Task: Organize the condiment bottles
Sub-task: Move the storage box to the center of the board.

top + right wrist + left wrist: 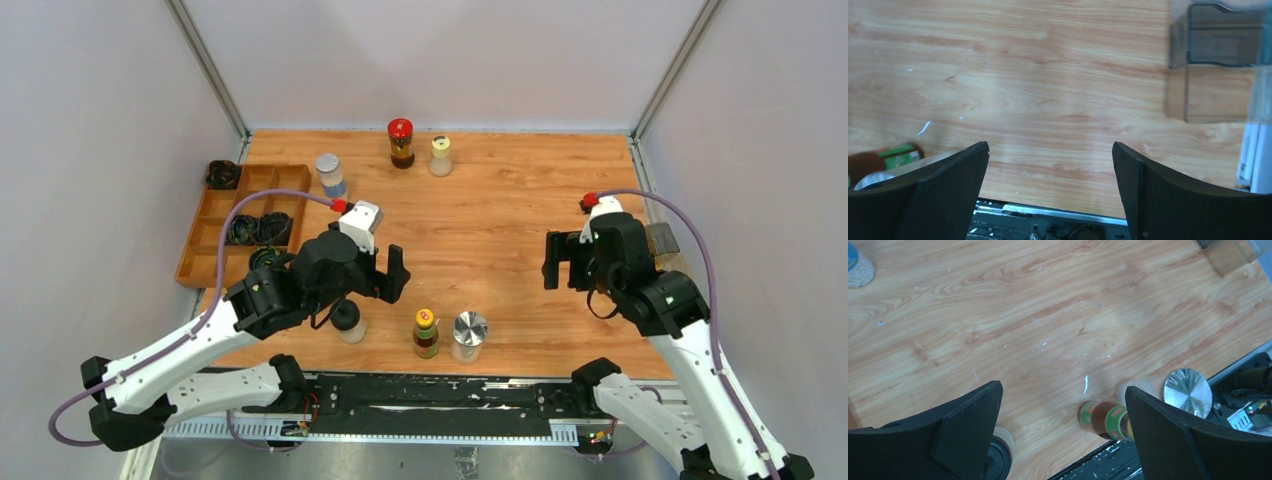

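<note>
Three bottles stand in a row near the front edge: a black-capped jar (347, 320), a yellow-capped brown sauce bottle (426, 333) and a silver-lidded jar (469, 336). At the back stand a red-lidded dark jar (400, 142), a yellow-capped shaker (440, 155) and a blue-labelled jar (330, 175). My left gripper (385, 285) is open and empty, above and just behind the black-capped jar. In the left wrist view the gripper (1063, 390) is over bare wood, with the sauce bottle (1103, 420), the black-capped jar (998, 460) and the silver lid (1188, 392) beside it. My right gripper (560, 262) is open and empty over bare wood (1050, 147).
A wooden compartment tray (215, 265) at the left holds black coiled bundles (258, 230); another bundle (222, 174) lies behind it. A clear plastic box (662, 240) sits at the table's right edge, also in the right wrist view (1218, 65). The black rail (420, 395) runs along the front.
</note>
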You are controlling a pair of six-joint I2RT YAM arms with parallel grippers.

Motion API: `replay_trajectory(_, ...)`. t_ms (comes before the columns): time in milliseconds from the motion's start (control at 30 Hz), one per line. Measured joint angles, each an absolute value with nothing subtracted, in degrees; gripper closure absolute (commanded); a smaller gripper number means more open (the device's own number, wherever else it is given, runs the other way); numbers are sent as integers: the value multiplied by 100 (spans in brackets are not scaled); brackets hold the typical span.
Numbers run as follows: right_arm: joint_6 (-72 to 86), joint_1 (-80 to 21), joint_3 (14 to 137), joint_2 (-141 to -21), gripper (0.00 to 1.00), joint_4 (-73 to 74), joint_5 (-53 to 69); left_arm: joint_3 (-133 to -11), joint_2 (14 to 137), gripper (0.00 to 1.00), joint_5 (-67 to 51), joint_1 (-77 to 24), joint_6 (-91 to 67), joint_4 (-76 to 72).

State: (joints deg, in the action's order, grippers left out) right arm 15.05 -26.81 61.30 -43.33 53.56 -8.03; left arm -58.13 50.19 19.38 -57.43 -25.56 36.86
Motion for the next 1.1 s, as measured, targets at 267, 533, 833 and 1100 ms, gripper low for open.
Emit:
replay_trajectory(267,1476,-805,6351,-5172,1,5548,-989,-5701,4646,0,2095,-5706,-2679,3900)
replay_trajectory(533,1688,534,6202,-5621,5,5424,-792,-5212,4209,0,1831,-5706,-2858,3962)
replay_trajectory(833,2056,1422,5907,-6038,23,5000,-611,-4827,3719,0,1398,-5706,-3011,3966)
replay_trajectory(1100,2163,1518,6204,-7131,34,4576,-408,-4751,3607,0,1105,-5706,-3044,3962)
